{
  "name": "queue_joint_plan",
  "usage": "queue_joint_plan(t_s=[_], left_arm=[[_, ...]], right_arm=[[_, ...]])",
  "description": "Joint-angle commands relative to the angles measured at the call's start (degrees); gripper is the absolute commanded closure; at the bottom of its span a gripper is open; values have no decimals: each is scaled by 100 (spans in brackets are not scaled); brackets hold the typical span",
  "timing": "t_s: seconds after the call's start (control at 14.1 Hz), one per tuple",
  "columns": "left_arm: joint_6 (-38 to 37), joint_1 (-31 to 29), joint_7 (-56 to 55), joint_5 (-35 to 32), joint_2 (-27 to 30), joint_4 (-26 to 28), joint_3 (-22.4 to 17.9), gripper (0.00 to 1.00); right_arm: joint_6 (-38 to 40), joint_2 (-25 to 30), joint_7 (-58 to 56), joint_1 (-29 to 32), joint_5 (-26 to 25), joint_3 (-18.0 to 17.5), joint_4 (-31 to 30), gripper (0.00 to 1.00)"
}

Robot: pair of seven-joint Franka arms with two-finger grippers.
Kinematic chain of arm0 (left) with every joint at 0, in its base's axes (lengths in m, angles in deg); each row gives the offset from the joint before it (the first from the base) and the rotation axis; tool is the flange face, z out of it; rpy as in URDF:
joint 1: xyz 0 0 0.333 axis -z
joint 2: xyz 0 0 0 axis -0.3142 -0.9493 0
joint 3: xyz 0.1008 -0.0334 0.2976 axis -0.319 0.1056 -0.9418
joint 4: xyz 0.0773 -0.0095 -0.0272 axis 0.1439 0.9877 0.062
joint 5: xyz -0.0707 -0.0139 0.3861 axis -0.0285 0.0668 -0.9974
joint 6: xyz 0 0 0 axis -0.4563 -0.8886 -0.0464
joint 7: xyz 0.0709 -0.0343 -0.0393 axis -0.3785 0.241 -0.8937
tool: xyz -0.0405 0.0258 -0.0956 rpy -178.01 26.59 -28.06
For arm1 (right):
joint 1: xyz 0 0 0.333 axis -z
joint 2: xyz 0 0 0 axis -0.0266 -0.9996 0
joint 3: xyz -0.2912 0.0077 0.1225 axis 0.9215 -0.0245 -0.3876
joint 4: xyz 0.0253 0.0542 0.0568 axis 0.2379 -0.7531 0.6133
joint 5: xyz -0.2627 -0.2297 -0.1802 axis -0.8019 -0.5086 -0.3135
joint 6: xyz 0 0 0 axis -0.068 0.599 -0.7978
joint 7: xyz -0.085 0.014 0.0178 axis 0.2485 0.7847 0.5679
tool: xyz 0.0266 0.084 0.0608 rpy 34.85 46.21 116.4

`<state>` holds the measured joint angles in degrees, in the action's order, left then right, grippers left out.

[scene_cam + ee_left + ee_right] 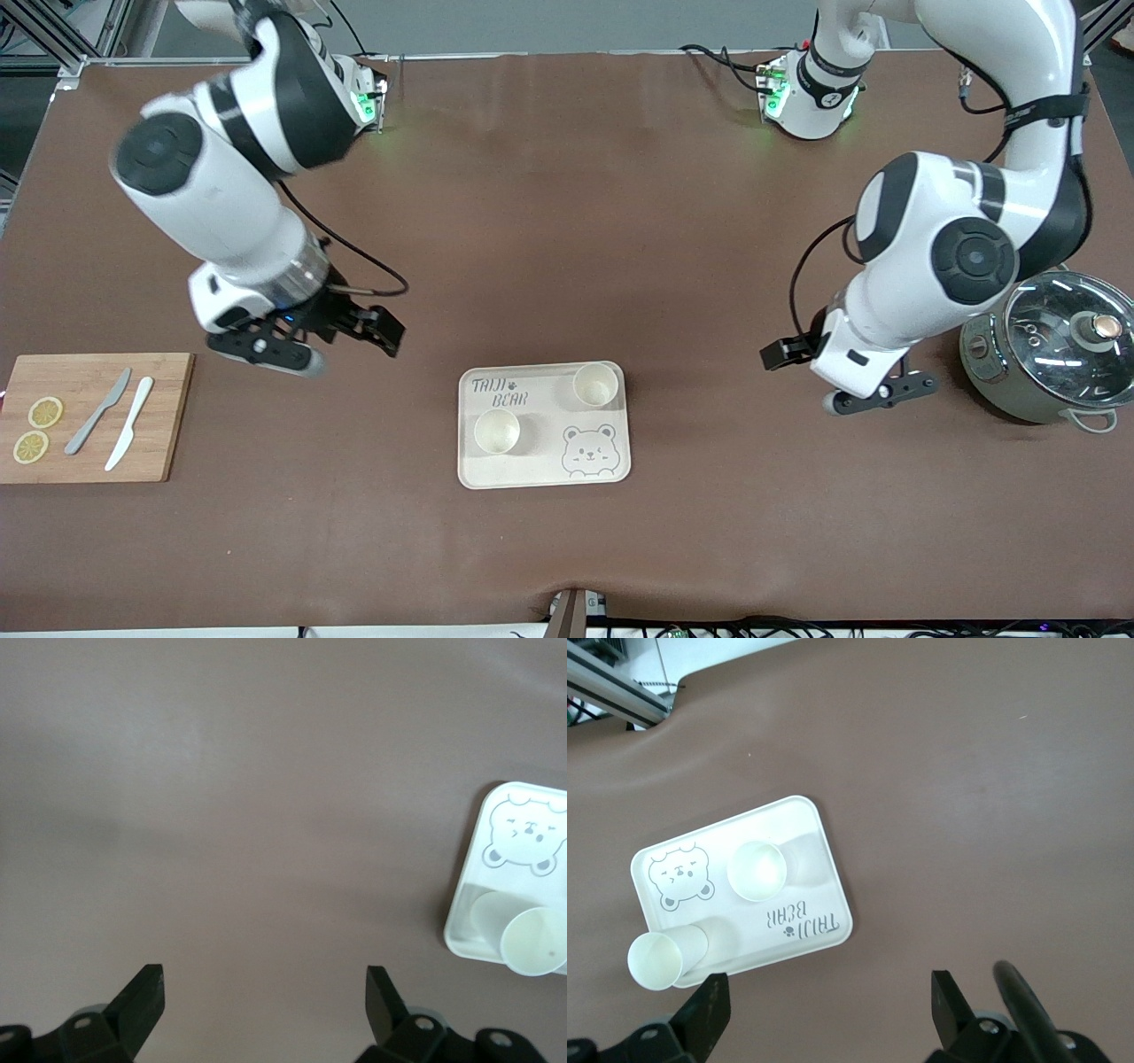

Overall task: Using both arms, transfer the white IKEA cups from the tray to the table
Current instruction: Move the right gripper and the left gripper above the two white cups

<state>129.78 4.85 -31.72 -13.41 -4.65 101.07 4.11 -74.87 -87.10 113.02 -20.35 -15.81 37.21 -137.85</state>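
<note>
Brown table (567,221), bear tray (542,474), cutting board (93,443), lidded pot (1054,359) directly on it

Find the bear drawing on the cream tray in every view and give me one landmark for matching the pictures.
Front view: the bear drawing sits in the tray's corner nearest the camera, toward the left arm's end.
Left wrist view: the drawing shows at the picture's edge, next to one white cup.
Right wrist view: the drawing shows beside both cups.
Shared landmark: the cream tray itself.
</note>
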Motion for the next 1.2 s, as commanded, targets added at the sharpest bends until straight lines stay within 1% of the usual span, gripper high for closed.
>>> queue_joint_plan(t_s=[0.0, 0.14, 0.21, 0.35, 0.49, 0.71, 0.85, 0.99, 1.13], left_arm=[[165, 205, -452, -11, -208, -103, -42, 0], [437, 390, -804, -20, -357, -104, -42, 0], [543, 495, -988, -29, -445, -130, -51, 0], [640, 662, -1305, -37, -682, -305, -68, 0], [728, 829, -1586, -64, -919, -472, -77, 0], [913, 1040, -2043, -204, -1200, -595, -77, 0], [983, 1190, -2316, -248, -1455, -779, -95, 0], [1123, 1296, -2580, -380, -1579, -824, -86, 0], [1299, 1427, -2756, -406, -1719, -833, -103, 0]], right_arm=[[-425, -565, 169, -235, -86, 89, 262, 0], [-681, -864, 152, -262, -121, 98, 386, 0], [-716, -1013, 152, -279, -243, 89, 482, 0], [-787, -1251, 178, -288, -314, 98, 553, 0], [-1058, -1436, 178, -323, -314, 98, 562, 0], [-1305, -1787, 178, -410, -358, 106, 729, 0], [-1594, -1963, 187, -429, -384, 107, 747, 0], [-1771, -2095, 187, -472, -446, 115, 747, 0], [-1868, -2192, 196, -490, -621, 107, 747, 0]])
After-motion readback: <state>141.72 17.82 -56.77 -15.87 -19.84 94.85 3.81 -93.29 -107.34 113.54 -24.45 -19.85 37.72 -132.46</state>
